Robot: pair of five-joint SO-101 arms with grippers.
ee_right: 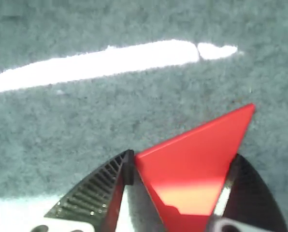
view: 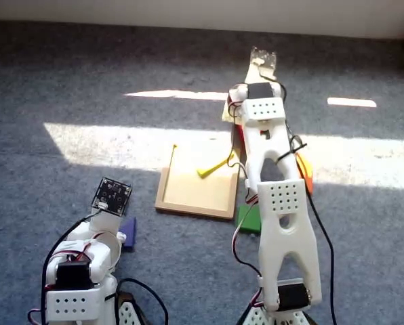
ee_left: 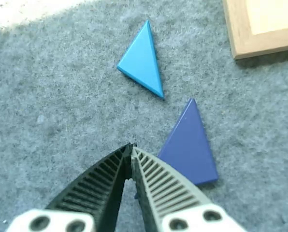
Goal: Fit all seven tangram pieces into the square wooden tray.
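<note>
My right gripper (ee_right: pixel 182 159) is shut on a red triangle (ee_right: pixel 192 164), held above grey carpet; in the high view that gripper (view: pixel 261 64) is stretched far beyond the square wooden tray (view: pixel 188 205). A yellow piece (view: pixel 214 166) lies tilted in the tray's far right corner. My left gripper (ee_left: pixel 131 148) is shut with nothing in it, low over the carpet, its tips just beside a dark blue triangle (ee_left: pixel 190 145). A light blue triangle (ee_left: pixel 141 60) lies farther ahead. The tray's corner (ee_left: pixel 240 43) shows beyond them.
A green piece (view: pixel 248 218) lies by the tray's near right corner, partly under the right arm. An orange piece (view: pixel 304 173) sits right of that arm. Sunlit strips cross the carpet.
</note>
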